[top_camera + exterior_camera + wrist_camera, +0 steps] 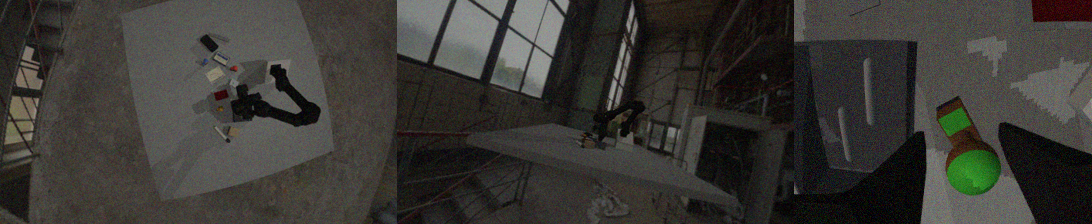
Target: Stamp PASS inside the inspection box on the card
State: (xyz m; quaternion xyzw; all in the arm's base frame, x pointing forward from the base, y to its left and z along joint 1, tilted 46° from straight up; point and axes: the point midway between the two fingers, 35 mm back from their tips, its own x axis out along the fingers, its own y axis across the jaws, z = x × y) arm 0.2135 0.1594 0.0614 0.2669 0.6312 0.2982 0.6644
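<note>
The PASS stamp (pixel 968 163) has a green round knob and a brown body with a green label. It stands upright on the bench between my fingers in the wrist view. My gripper (pixel 962 133) (pixel 242 105) is open around it, and both dark fingers stand clear of the stamp on either side. The cream card (pixel 215 73) lies farther off on the bench. In the overhead view the stamp is hidden under the gripper.
A dark grey block (pixel 854 110) sits close to the left finger. On the bench lie a black case (pixel 208 42), a blue-and-white box (pixel 221 58), a small red thing (pixel 234 68), a yellow thing (pixel 220 109), a marker (pixel 222 134) and a tan block (pixel 233 131).
</note>
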